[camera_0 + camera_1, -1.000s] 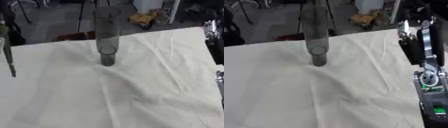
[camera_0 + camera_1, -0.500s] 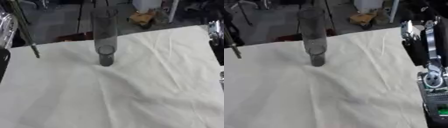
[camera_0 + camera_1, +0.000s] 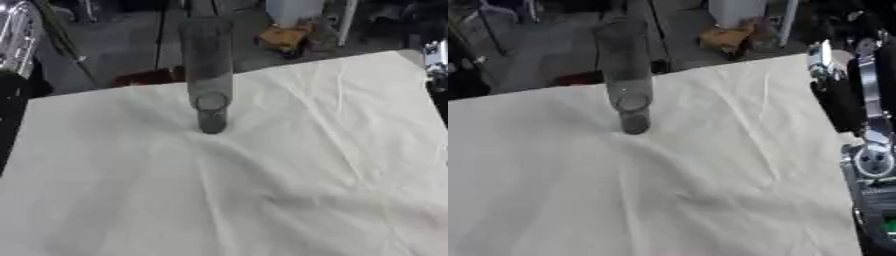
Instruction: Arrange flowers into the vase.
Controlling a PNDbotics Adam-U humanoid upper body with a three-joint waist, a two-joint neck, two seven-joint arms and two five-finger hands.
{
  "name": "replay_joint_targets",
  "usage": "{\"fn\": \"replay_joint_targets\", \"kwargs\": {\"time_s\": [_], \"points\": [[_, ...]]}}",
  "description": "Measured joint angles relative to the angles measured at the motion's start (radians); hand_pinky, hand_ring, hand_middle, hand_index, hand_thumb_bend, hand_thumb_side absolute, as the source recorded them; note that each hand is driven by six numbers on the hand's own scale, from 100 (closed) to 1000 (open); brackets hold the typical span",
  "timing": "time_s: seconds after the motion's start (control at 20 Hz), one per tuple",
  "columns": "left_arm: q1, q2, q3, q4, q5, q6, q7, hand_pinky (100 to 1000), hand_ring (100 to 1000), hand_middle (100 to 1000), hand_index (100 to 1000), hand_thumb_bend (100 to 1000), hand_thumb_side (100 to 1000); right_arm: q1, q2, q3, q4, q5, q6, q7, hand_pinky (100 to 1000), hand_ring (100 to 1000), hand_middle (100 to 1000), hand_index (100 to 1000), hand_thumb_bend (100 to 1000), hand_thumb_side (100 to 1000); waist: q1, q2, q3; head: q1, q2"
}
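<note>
A tall, clear cylindrical glass vase (image 3: 208, 75) is seen upright on wrinkled white cloth (image 3: 262, 190); only the right hand's fingers are in view.

Desk (image 3: 105, 200) covered by a creased white cloth (image 3: 289, 190); a tall clear glass vase (image 3: 208, 75) stood upright on the cloth, toward the far edge.
</note>
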State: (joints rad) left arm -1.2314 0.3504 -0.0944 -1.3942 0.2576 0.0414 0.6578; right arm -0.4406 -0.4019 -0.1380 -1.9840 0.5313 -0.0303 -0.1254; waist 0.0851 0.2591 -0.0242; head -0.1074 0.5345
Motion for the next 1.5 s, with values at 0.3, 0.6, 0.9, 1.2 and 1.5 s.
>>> {"fn": "replay_joint_targets", "kwargs": {"time_s": [0.3, 0.6, 0.9, 1.2, 1.5], "points": [[-0.053, -0.028, 0.013, 0.013, 0.015, -0.061, 0.04, 100, 100, 100, 100, 100, 672, -0.009, -0.009, 0.016, 0.0, -0.007, -0.007, 0.014, 798, 936, 772, 953, 100, 1000, 0.014, 0.009, -0.02, 0.027, 0.0], [-0.106, -0.051, 0.025, 0.025, 0.012, -0.117, 0.058, 100, 100, 100, 100, 100, 669, -0.026, -0.014, 0.029, 0.0, -0.015, -0.013, 0.029, 797, 936, 771, 953, 100, 1000, 0.019, 0.024, -0.025, 0.068, 0.0], [-0.123, -0.06, 0.025, 0.025, 0.011, -0.152, 0.06, 100, 100, 100, 100, 100, 673, -0.034, -0.017, 0.034, 0.0, -0.023, -0.015, 0.039, 798, 936, 771, 953, 100, 1000, 0.018, 0.031, -0.025, 0.085, -0.001], [-0.152, -0.071, 0.031, 0.026, 0.021, -0.199, 0.08, 100, 100, 100, 100, 100, 672, -0.052, -0.018, 0.05, 0.0, -0.029, -0.02, 0.053, 798, 937, 770, 952, 100, 1000, 0.014, 0.043, -0.045, 0.107, -0.031], [-0.16, -0.078, 0.03, 0.03, 0.053, -0.224, 0.085, 100, 100, 100, 100, 100, 673, -0.053, -0.018, 0.054, 0.0, -0.032, -0.022, 0.058, 798, 937, 769, 952, 100, 1000, 0.027, 0.05, -0.048, 0.074, -0.12]]}}
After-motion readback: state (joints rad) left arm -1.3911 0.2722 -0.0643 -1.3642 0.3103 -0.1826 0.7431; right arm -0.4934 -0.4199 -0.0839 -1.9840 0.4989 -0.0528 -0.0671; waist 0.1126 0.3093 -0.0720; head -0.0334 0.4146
